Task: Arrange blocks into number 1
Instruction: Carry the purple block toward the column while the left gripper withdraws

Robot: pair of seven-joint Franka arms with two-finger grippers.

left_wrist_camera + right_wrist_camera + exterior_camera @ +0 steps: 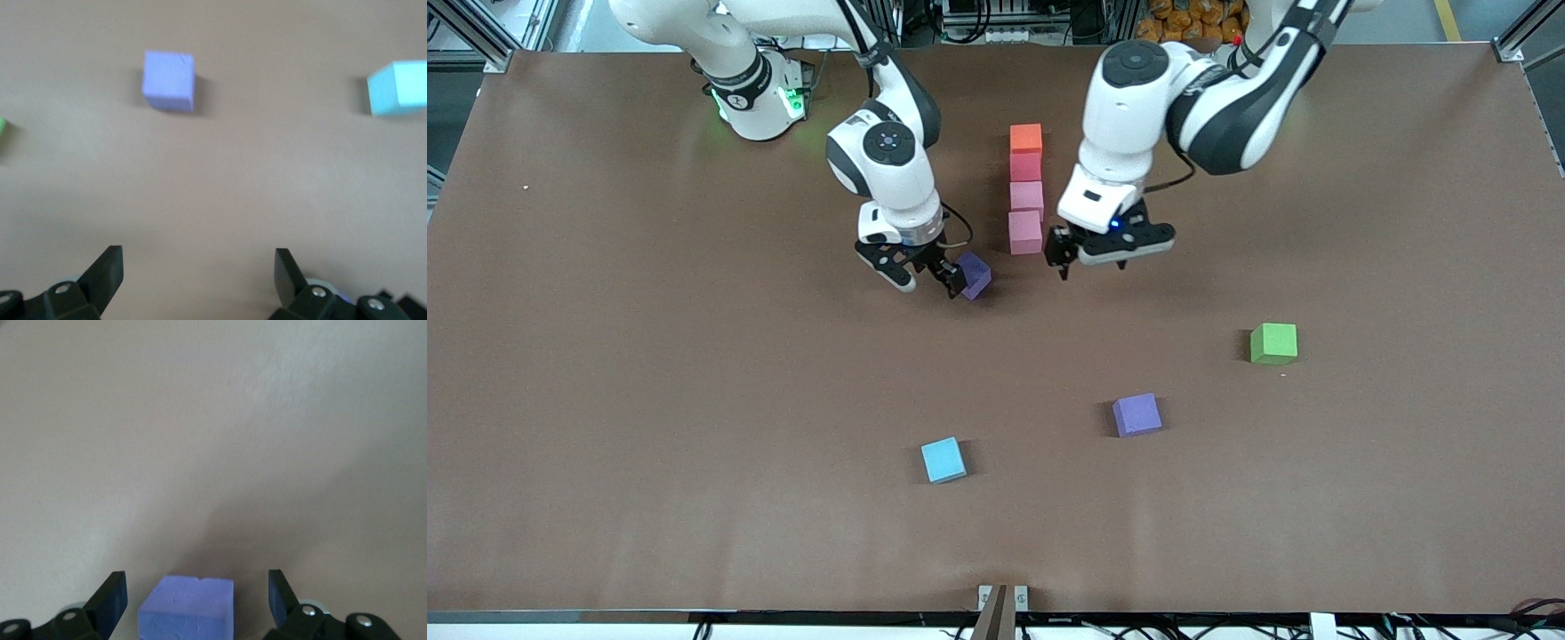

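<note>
1. Right gripper (925,274) hangs low over the middle of the table (649,400), beside the column of blocks on the right arm's side. Its fingers stand apart.
2. Below those fingers sits the dark purple block (973,274). The right wrist view shows a gap on each side of it, so neither finger presses on it. From the front it looks turned at an angle; whether it lies flat on the table cannot be told.
3. Left gripper (1092,260) hovers over the table just beside the nearest pink block, on the left arm's side, with its fingers spread wide and nothing between them.
4. Four blocks lie in a straight line, face to face: the orange block (1026,139) farthest from the front camera, then the red block (1025,166), the farther pink block (1027,196), and the nearer pink block (1025,231).
5. Bare table lies just past the nearer pink block's near end, between the two grippers.
6. Three loose cubes lie well apart, closer to the front camera: a green cube (1273,343) toward the left arm's end, a lighter purple cube (1136,414), and a light blue cube (943,460) nearest the camera.
7. Wide bare table stretches toward both ends and along the near edge.
</note>
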